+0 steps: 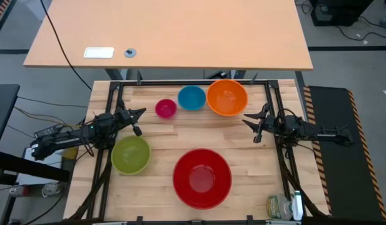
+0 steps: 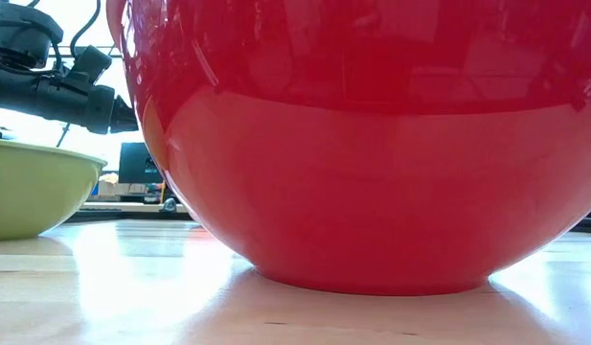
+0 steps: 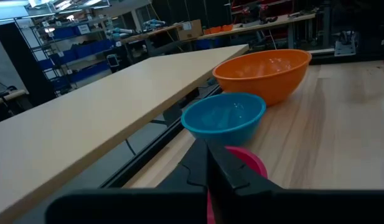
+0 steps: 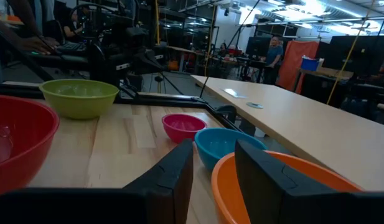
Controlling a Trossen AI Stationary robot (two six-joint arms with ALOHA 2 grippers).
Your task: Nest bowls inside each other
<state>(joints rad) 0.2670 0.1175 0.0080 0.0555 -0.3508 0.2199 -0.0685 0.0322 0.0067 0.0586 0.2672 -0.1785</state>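
Five bowls rest upright on their bases on the wooden table. The red bowl [image 1: 202,177] stands near the front edge and fills the low view [image 2: 372,144]. The yellow-green bowl [image 1: 131,154] sits at the front left. Along the far edge stand the magenta-pink bowl [image 1: 165,108], the blue bowl [image 1: 191,98] and the orange bowl [image 1: 227,97]. My left gripper [image 1: 137,122] hovers shut at the table's left side, pointing level toward the pink bowl [image 3: 249,163] and the blue bowl [image 3: 224,118]. My right gripper [image 4: 213,168] hovers open at the right side, beside the orange bowl [image 4: 279,186], with nothing between its fingers.
A light wooden desk [image 1: 167,31] stands beyond the far edge. Black frame rails [image 1: 180,83] run along the table's sides. A small jar and a bottle [image 1: 285,206] stand at the front right corner. A person [image 4: 276,50] stands far back in the room.
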